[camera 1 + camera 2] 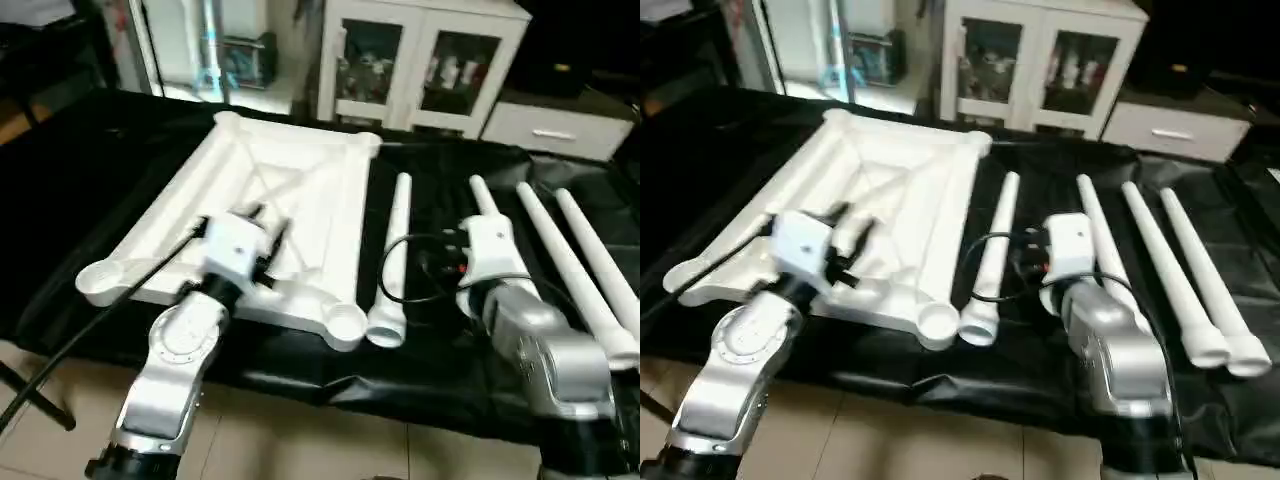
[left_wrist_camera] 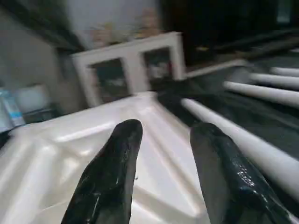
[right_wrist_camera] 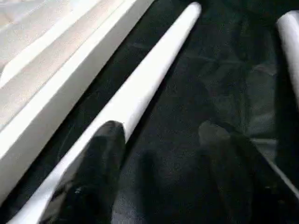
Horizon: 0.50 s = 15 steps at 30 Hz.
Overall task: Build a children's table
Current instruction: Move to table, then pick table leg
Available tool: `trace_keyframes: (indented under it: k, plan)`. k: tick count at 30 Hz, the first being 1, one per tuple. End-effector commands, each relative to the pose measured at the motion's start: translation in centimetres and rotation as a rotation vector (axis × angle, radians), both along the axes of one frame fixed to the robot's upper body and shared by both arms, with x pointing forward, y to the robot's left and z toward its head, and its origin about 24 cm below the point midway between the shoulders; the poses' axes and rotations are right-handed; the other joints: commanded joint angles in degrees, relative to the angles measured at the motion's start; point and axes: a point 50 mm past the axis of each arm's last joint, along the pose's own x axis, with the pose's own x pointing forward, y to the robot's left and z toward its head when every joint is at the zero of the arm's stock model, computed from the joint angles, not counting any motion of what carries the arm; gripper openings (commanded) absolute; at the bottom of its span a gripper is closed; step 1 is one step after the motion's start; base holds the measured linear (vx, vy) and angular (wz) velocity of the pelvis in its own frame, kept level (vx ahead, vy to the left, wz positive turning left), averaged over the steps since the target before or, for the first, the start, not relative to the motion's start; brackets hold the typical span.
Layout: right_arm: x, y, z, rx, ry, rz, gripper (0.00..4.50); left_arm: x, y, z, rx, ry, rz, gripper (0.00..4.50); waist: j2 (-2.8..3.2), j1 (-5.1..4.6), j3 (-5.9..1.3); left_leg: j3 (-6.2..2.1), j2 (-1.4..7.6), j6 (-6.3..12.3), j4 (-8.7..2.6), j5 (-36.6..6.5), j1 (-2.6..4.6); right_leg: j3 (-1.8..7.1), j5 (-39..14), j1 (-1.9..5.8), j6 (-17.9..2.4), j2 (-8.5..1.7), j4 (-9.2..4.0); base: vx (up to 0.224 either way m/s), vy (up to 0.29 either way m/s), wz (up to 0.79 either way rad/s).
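Tabletop point(image 1: 300, 190) underside and four legs point(image 1: 392, 255), no legible markings.

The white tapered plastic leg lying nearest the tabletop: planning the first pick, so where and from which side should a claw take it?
Grip the white tapered plastic leg mid-shaft, from above, fingers straddling it crosswise. It lies flat on the black cloth with bare gaps either side, and the right claw already hovers there.

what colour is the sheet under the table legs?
Black. The sheet under the four white legs shows best in the right eye view.
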Motion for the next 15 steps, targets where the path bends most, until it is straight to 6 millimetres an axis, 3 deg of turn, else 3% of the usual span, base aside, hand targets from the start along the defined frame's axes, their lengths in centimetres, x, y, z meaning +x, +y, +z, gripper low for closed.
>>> trace_keyframes:
  k: [1,2,3,4,6,8,9,13,14,15]
  plan:
    - [0.6,0.8,0.0,0.016,0.053,0.047,2.84,-0.2,-0.2,-0.1,0.042,0.052,-0.117,2.06,-0.23,0.16,-3.20,0.72,0.47,1.13,-6.12,-10.62,-1.98,0.83,-24.17,2.44,-6.44,-0.90,-4.10,0.000,0.000,0.00]
    - [0.6,0.8,0.0,0.017,0.055,0.049,2.84,-0.2,-0.2,-0.1,0.044,0.054,-0.121,2.06,-0.06,0.26,-3.41,0.70,0.41,1.15,-5.96,-9.48,-1.96,0.89,-23.31,2.40,-6.79,-1.00,-3.75,0.000,0.000,0.00]
    - [1.0,1.4,0.1,0.025,0.086,0.074,2.84,-0.6,0.0,-0.3,0.081,0.092,-0.206,2.06,-0.42,0.37,-3.75,0.94,0.40,1.50,-5.73,-6.38,-2.10,0.91,-20.22,2.40,-7.66,-0.87,-3.41,0.004,-0.052,0.03]
    - [1.4,1.9,0.3,0.030,0.102,0.096,2.84,-1.2,0.2,-0.4,0.117,0.137,-0.287,2.06,-0.35,0.36,-3.81,1.22,0.52,1.99,-5.71,-3.28,-2.34,0.88,-16.48,2.26,-8.95,-0.66,-3.07,0.000,0.000,0.00]
    - [1.6,2.1,0.4,0.037,0.108,0.107,2.84,-1.6,0.3,-0.5,0.136,0.160,-0.324,2.06,0.13,0.63,-3.97,1.40,0.61,2.16,-5.64,-0.59,-2.42,0.82,-11.71,2.40,-10.85,-0.61,-2.38,0.000,0.000,0.00]
    - [2.1,2.6,0.6,0.063,0.129,0.128,2.84,-2.1,0.7,-0.7,0.192,0.196,-0.372,2.06,-0.62,0.75,-4.10,1.72,0.66,2.87,-5.56,2.16,-2.54,0.83,-7.66,2.62,-12.16,-0.45,-2.01,0.000,0.000,0.00]
    - [2.4,2.9,0.5,0.055,0.158,0.137,2.84,-2.3,0.8,-0.6,0.230,0.197,-0.394,2.06,-0.92,0.74,-3.95,1.82,0.78,3.28,-5.69,2.05,-2.44,0.81,-7.75,2.56,-13.02,-0.48,-1.95,0.000,0.000,0.00]
    - [2.7,3.1,0.1,0.029,0.218,0.138,2.84,-2.4,0.8,-0.2,0.244,0.180,-0.405,2.06,-0.63,0.90,-3.63,2.05,1.22,1.44,-6.00,-0.02,-2.07,0.69,-10.04,2.42,-13.10,-0.42,-2.08,0.000,0.000,0.00]
    - [2.8,3.1,-0.4,-0.001,0.275,0.133,2.84,-2.5,0.7,0.1,0.217,0.201,-0.425,2.06,-1.86,0.78,-3.63,2.24,1.28,1.34,-6.00,-0.44,-2.15,0.66,-10.77,2.46,-12.71,-0.36,-2.28,0.000,0.000,0.00]
    - [2.8,3.0,-0.6,-0.014,0.300,0.129,2.84,-2.6,0.7,0.2,0.203,0.215,-0.437,2.23,-1.38,0.98,-3.60,2.20,1.27,0.45,-6.16,-1.31,-2.05,0.68,-12.39,2.44,-12.32,-0.50,-2.09,0.000,0.000,0.00]
